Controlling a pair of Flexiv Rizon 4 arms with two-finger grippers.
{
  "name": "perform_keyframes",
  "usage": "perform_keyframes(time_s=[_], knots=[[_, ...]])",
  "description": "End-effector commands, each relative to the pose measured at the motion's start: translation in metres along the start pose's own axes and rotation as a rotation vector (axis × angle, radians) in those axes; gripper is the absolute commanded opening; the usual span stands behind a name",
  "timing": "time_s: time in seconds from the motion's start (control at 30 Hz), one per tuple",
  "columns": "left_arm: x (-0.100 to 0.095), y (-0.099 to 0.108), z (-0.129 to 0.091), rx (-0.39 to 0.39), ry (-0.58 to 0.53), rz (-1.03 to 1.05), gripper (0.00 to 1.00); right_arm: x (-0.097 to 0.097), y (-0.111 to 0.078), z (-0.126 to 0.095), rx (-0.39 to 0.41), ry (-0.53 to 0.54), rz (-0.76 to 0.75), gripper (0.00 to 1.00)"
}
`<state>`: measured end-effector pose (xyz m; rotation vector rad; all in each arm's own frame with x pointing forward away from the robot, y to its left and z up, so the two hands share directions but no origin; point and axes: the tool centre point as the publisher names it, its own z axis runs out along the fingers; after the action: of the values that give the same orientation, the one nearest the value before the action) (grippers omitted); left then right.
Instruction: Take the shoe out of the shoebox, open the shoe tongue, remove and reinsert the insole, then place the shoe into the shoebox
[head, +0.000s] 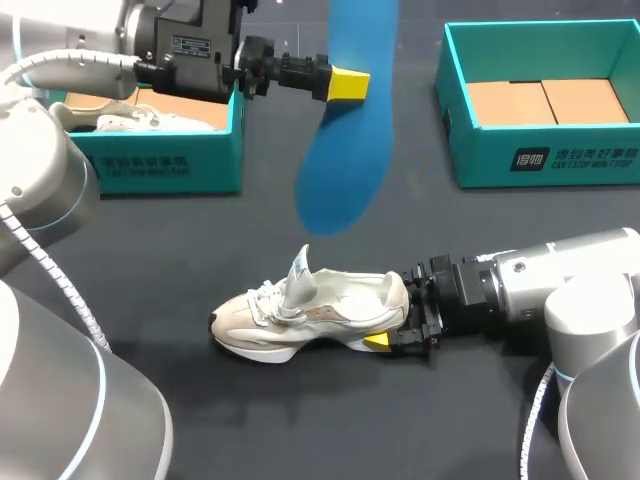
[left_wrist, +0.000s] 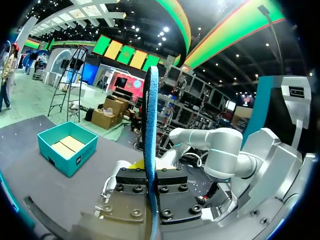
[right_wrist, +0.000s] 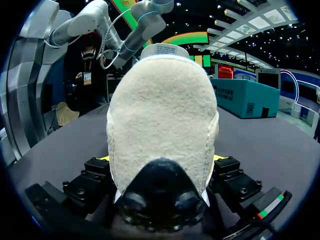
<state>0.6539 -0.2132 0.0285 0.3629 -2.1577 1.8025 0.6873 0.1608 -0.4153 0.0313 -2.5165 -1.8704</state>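
Now: insole aloft, shoe lying below it

Left gripper (head: 347, 85) is closed on the blue insole (head: 340, 170), both fingers pinching its faces. Right gripper (head: 398, 335) clamps the heel of the shoe (head: 300, 310), which rests on the table (head: 150, 260). From the insole the shoe lies toward 6 o'clock. Its long axis runs 3 to 9, toe at 9, while the insole hangs roughly 12 to 6, so reinsertion likely needs a quarter turn. The shoebox (head: 480, 160) stands at 2 o'clock from the shoe.
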Motion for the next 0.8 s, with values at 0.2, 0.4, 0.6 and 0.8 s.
perform_keyframes(time_s=[0.2, 0.4, 0.6, 0.8], knots=[[0.037, 0.001, -0.030, 0.016, 0.013, -0.005, 0.00, 0.000, -0.001, 0.001, 0.005, 0.001, 0.000, 0.00], [0.062, 0.005, -0.049, 0.002, 0.025, -0.014, 0.00, 0.000, -0.001, 0.001, 0.005, 0.001, 0.000, 0.00], [0.065, 0.003, -0.054, 0.005, 0.034, -0.008, 0.00, 0.000, -0.001, 0.001, 0.005, 0.001, 0.000, 0.00], [0.065, 0.003, -0.054, 0.005, 0.034, -0.008, 0.00, 0.000, -0.001, 0.001, 0.005, 0.001, 0.000, 0.00]])
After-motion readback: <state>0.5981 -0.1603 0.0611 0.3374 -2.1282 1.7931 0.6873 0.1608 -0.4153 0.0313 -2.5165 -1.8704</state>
